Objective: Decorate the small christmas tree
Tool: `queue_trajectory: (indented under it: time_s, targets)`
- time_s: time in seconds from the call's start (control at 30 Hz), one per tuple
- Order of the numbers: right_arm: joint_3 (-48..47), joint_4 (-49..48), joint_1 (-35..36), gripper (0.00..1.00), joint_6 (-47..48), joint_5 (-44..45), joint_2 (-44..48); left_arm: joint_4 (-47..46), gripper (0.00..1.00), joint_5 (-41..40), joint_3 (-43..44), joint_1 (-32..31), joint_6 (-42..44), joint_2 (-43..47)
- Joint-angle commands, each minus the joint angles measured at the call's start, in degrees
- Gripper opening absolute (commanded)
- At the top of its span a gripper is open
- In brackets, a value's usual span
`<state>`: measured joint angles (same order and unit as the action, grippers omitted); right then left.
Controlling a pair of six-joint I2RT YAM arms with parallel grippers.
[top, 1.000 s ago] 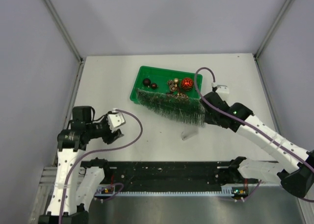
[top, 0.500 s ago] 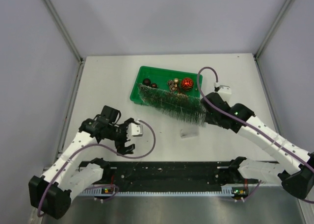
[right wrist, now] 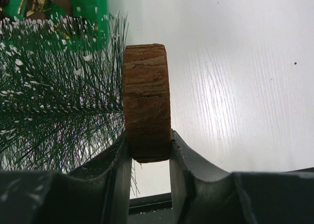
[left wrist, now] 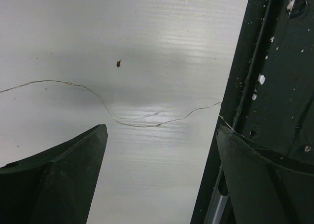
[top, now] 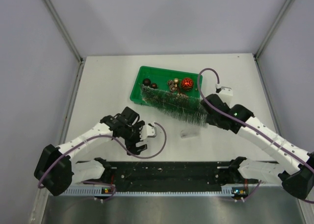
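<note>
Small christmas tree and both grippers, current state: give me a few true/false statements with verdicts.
1. The right gripper is shut on the brown base of the small christmas tree. True.
2. The tree stands upright on the table. False: it is on its side, with its tip end over the green tray.
3. The left gripper holds an ornament. False: it is open and empty, with only a thin wire on the table below it.
4. The red ornament is in the green tray. True.
</note>
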<state>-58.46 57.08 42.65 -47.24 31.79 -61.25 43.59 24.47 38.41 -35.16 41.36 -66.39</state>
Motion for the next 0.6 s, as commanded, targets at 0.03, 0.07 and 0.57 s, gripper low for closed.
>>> queue_trajectory:
  time_s: [0.03,0.07,0.57]
  targets:
    - [-1.0,0.0,0.1,0.00,-1.7,4.1,0.8,-0.3,0.99,-1.4,5.7,-0.4,-5.5,0.6]
    - [-1.4,0.7,0.2,0.00,-2.0,4.8,0.8,-0.2,0.99,-1.0,5.6,-0.5,-7.2,0.4]
    - [-1.5,4.5,0.1,0.00,-5.4,6.7,4.4,-11.9,0.99,-6.0,3.2,-0.6,-16.2,-7.6]
